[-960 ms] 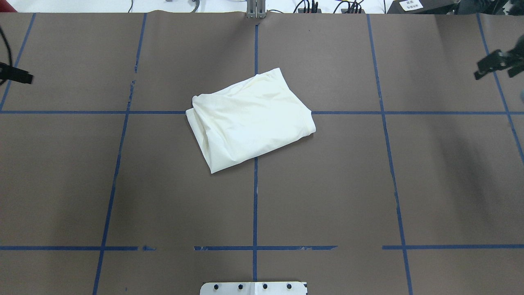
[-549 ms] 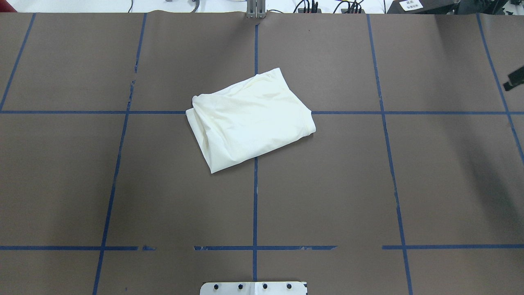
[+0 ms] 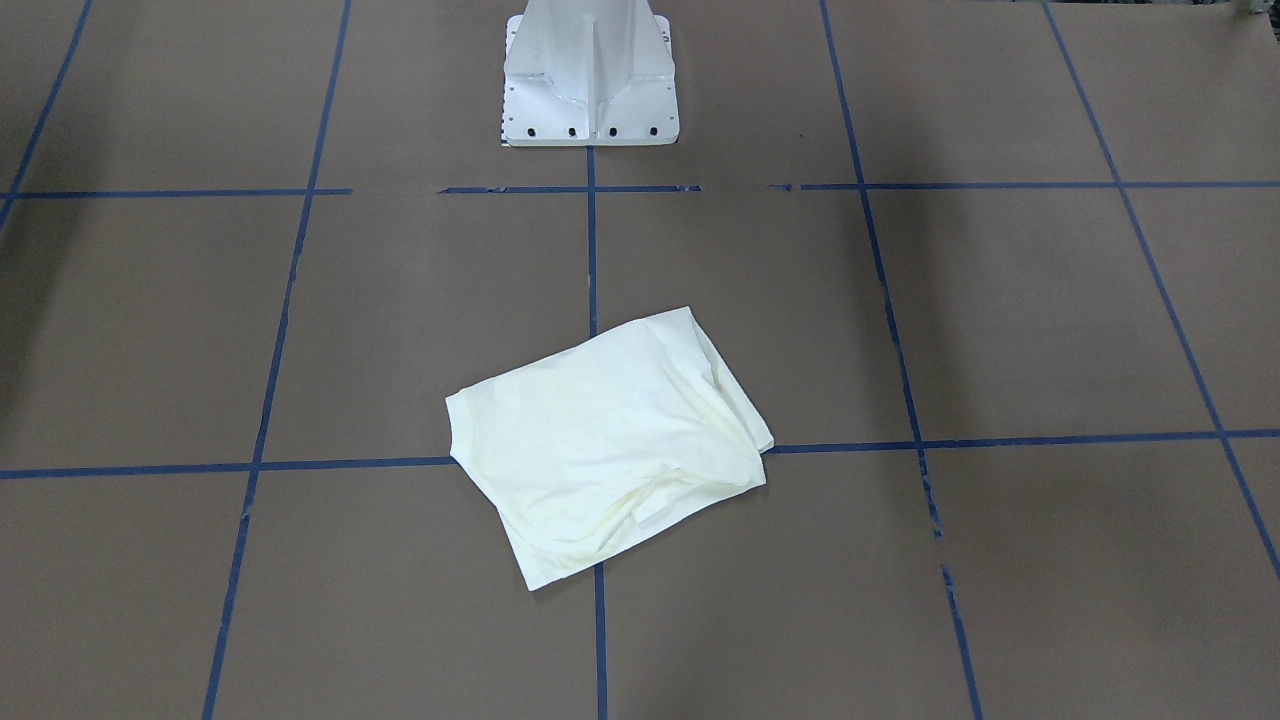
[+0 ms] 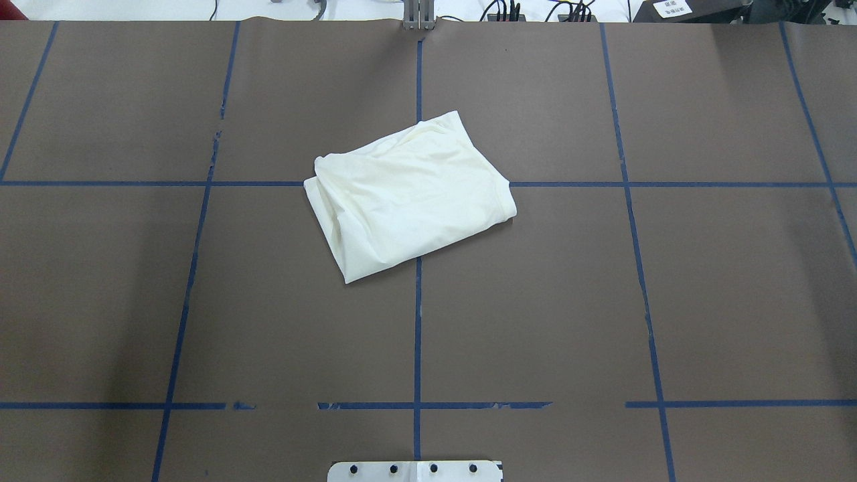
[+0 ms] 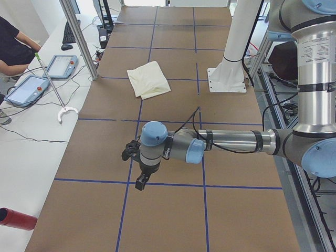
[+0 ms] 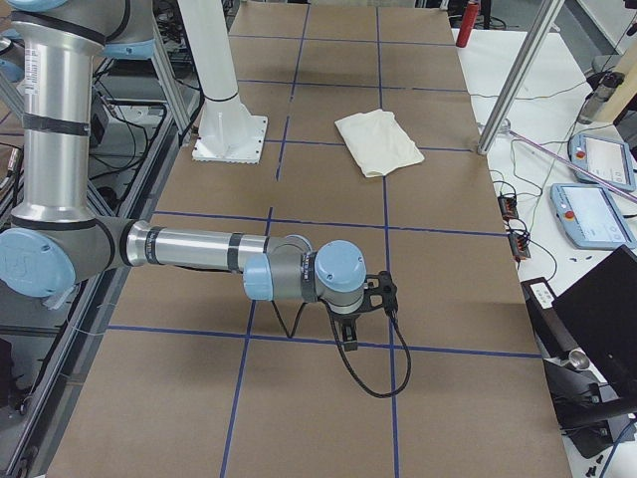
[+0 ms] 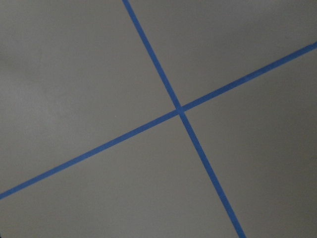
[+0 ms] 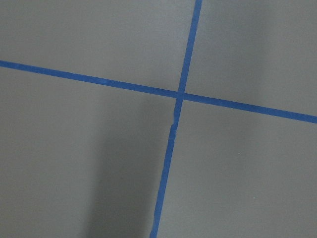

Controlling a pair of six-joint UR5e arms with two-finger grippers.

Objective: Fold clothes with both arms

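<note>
The clothes are one cream-white shirt [image 4: 408,201], folded into a rough rectangle at the table's middle, also in the front view [image 3: 600,440] and both side views [image 5: 148,79] [image 6: 378,142]. Nothing touches it. Both arms are far from it, out at the table's two ends. The left gripper [image 5: 137,170] hangs over bare table on the near arm in the left side view. The right gripper [image 6: 360,311] does the same in the right side view. I cannot tell whether either is open or shut. Both wrist views show only brown table and blue tape.
Blue tape lines [image 4: 417,335] grid the brown table. The white pedestal base [image 3: 588,80] stands at the robot's edge. Beyond the far edge sit teach pendants [image 5: 26,89], a metal post [image 5: 79,37], a seated person [image 5: 13,50] and a red cylinder [image 5: 16,218].
Both grippers have left the overhead view, the left off its left edge first, then the right off its right edge. The shirt has not moved.
</note>
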